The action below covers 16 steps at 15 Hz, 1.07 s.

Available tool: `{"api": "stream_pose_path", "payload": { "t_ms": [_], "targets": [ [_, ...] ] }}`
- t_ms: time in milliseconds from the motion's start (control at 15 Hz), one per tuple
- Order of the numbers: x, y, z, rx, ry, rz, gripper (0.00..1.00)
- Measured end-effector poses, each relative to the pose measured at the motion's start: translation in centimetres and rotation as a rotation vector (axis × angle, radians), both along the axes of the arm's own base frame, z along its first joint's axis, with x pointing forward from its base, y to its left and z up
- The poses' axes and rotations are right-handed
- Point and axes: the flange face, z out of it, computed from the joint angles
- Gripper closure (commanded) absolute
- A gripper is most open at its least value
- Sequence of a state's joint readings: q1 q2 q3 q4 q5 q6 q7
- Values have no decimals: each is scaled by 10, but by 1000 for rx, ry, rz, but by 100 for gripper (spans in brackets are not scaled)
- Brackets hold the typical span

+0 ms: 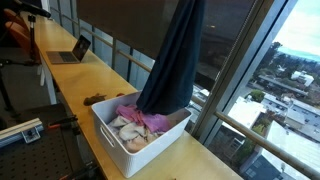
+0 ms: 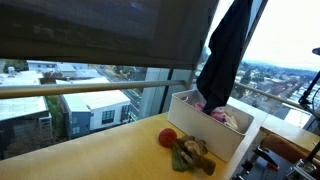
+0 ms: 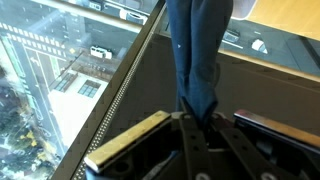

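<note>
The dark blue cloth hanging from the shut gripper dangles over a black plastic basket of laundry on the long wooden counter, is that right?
Not quite. The plastic basket is white, not black; both exterior views show it. The rest holds: the dark blue cloth hangs from the shut gripper over that basket of laundry on the long wooden counter.

We can read no text, label, brand or number anywhere: none on the dark blue hanging cloth [image 1: 175,60], the white slotted plastic basket [image 1: 108,132], or the open grey laptop [image 1: 72,50].
</note>
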State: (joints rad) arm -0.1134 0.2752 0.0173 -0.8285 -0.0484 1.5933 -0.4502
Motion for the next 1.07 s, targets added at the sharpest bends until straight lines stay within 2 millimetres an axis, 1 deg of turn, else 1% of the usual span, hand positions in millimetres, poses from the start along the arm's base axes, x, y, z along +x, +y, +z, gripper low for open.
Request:
{"api": "stream_pose_path", "payload": {
  "t_ms": [267,600,733,933,1067],
  "targets": [
    [11,10,-21,4,46,18,99],
    [25,8,-57,9,124,16,99],
    [31,3,-79,12,171,9,99],
    [38,-4,-119,22,258,-2,99],
    [40,-5,-146,28,314,-2,99]
  ]
}}
